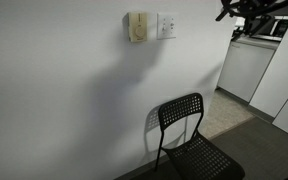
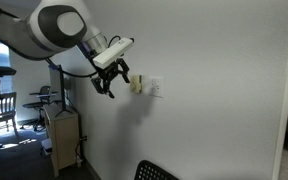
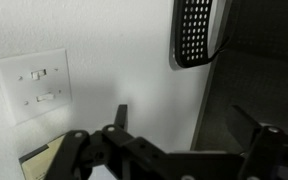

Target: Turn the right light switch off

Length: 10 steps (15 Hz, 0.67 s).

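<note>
End effector (image 2: pixel 114 83) spread wide, holding nothing, just off the wall (image 2: pixel 214 90). Right light switch (image 2: pixel 156 88) mounted beside cream box (image 2: pixel 136 86). Best approached square-on, one jaw leading, pushing gently.

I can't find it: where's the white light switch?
In an exterior view, the light switch is up high, right of the cream box, above the chair.

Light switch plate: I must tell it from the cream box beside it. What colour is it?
White; the light switch plate shows best in the wrist view.
</note>
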Available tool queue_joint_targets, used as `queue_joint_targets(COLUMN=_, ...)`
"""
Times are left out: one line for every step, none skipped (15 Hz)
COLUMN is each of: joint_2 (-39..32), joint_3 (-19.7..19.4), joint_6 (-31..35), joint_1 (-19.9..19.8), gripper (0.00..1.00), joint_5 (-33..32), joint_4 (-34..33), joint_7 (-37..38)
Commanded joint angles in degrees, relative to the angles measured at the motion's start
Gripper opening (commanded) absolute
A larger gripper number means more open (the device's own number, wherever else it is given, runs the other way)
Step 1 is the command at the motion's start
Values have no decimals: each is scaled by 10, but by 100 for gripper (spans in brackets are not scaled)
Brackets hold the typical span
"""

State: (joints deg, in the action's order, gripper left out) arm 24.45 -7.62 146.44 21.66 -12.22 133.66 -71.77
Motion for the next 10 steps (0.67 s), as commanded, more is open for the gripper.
queue_joint_targets(joint_2=-66, joint_3=5, joint_6=-59, joint_1=-6, gripper=100, joint_5=37, joint_4=-79, joint_7=-134)
queue_joint_targets(joint_2=-80, joint_3=8, joint_6=-65, joint_1=-11, gripper=100, joint_5=42, joint_4=-95, joint_7=-170)
queue_joint_targets(joint_2=-96, joint_3=12, joint_6=-67, joint_1=-17, gripper=100, joint_5=43, joint_4=-111, joint_7=-204)
queue_joint_targets(joint_2=-108, joint_3=14, joint_6=-72, joint_1=-20, gripper=100, joint_5=48, joint_4=-125, joint_7=-241)
queue_joint_targets(joint_2=-120, joint_3=15, joint_6=-73, joint_1=-21, gripper=100, joint_5=62, joint_4=-139, joint_7=-275)
queue_joint_targets(joint_2=-132, joint_3=18, joint_6=-76, joint_1=-26, gripper=100, joint_5=75, joint_4=-154, joint_7=-300)
queue_joint_targets(joint_2=-141, joint_3=24, joint_6=-76, joint_1=-39, gripper=100, joint_5=78, joint_4=-167, joint_7=-303)
queue_joint_targets(joint_2=-114, joint_3=43, joint_6=-56, joint_1=-50, gripper=100, joint_5=71, joint_4=-127, joint_7=-271)
queue_joint_targets(joint_2=-124, joint_3=46, joint_6=-57, joint_1=-56, gripper=100, joint_5=73, joint_4=-139, joint_7=-280)
queue_joint_targets(joint_2=-131, joint_3=48, joint_6=-59, joint_1=-59, gripper=100, joint_5=73, joint_4=-148, joint_7=-283)
